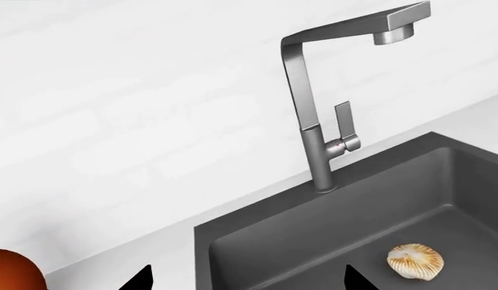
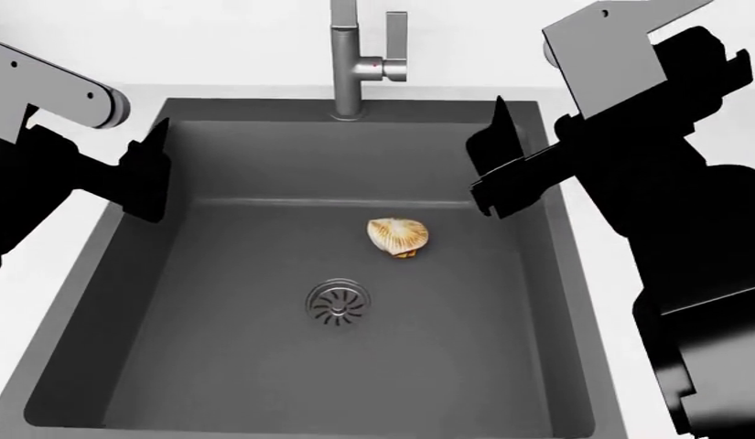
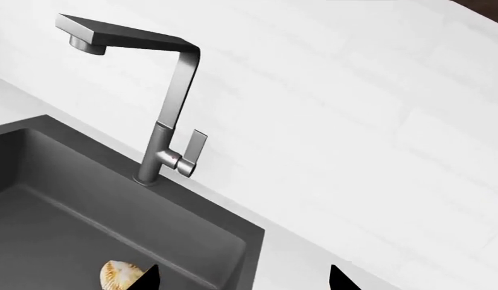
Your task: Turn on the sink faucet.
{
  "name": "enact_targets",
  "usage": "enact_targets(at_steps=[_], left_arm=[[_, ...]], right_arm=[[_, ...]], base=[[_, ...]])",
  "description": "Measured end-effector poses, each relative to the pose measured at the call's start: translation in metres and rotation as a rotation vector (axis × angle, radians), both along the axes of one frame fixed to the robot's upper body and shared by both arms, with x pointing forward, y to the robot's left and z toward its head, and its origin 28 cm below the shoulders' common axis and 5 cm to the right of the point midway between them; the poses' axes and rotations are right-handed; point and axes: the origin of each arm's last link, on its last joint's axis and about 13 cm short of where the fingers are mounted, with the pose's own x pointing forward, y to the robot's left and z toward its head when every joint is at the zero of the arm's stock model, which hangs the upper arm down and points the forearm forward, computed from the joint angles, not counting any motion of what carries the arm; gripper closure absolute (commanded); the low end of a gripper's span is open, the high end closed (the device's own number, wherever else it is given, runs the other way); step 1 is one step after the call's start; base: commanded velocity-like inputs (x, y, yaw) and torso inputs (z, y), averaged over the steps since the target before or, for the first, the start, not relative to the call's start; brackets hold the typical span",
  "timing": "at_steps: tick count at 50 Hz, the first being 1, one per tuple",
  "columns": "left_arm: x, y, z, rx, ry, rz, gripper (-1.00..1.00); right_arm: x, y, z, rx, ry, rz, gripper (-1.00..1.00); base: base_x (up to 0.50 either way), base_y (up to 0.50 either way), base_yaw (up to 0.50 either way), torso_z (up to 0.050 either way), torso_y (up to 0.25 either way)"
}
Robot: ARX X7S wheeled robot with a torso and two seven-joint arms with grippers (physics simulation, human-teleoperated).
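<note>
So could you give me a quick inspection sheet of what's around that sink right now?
Surface: dark grey sink basin set in a white counter.
Job's things: sink faucet upright at the back rim, flat lever standing upright on its side; no water seen.
Clutter: a shell-like object on the basin floor, near the round drain; part of an orange-red round thing at the left wrist view's edge.
Claws: left claw and right claw both open, holding nothing, apart from the faucet.
Cables: nothing seen.
Surroundings: white wall behind.
</note>
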Motion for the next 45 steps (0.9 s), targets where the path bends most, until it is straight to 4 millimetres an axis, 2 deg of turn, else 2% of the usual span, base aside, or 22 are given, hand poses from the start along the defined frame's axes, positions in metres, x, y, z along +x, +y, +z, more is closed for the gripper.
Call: enact_targets(at_steps=[15, 45], left_arm=[[0.004, 0.004, 0.004, 0.011, 0.007, 0.007, -1.0], [0.007, 0.012, 0.01, 0.029, 0.026, 0.02, -1.0]], right_arm=[[0.011, 0.004, 0.006, -0.019, 0.024, 0.026, -1.0], [0.018, 0.012, -0.008, 0.028, 0.073, 0.063, -1.0]], base=[[0.27, 0.0, 0.0, 0.0, 0.001], [0.27, 0.0, 0.0, 0.0, 0.001]])
